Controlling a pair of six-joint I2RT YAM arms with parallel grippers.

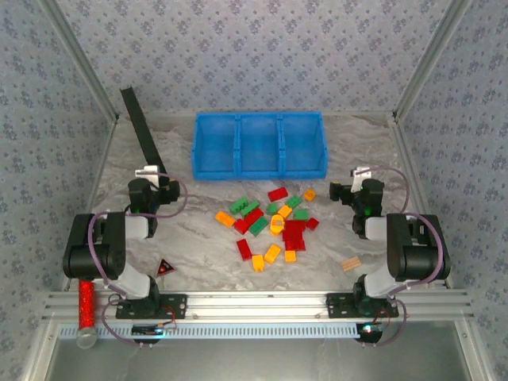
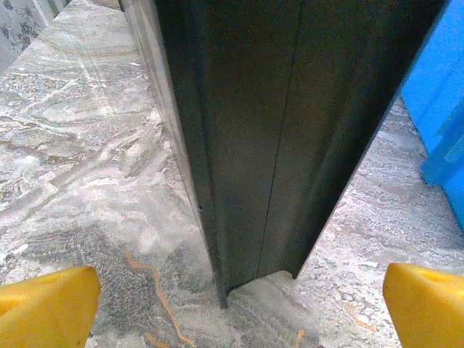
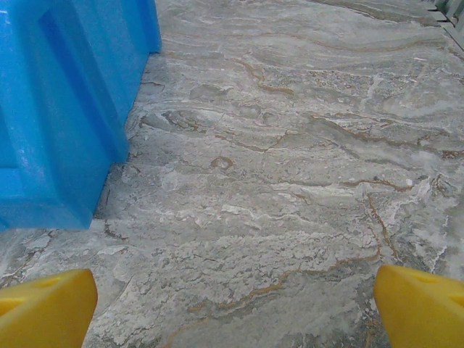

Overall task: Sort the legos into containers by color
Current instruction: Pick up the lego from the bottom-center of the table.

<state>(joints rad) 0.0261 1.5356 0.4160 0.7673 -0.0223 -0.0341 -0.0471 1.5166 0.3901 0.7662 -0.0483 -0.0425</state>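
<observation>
- Tube: red, on the near rail at the far left.
- Triangle: red and black, on the counter by the left arm's base.
- Left tool: jaws wide, holding nothing; yellow fingertips flank the foot of a dark, leaning bar just ahead of it.
- Legos: red, green and orange-yellow, a loose heap mid-counter, between the two tools and apart from both, near side of the tray.
- Tray: blue, three compartments, far centre; its corner lies ahead and left of the right tool.
- Block: tan, by the right arm's base.
- Right tool: jaws wide, holding nothing, over bare counter.
</observation>
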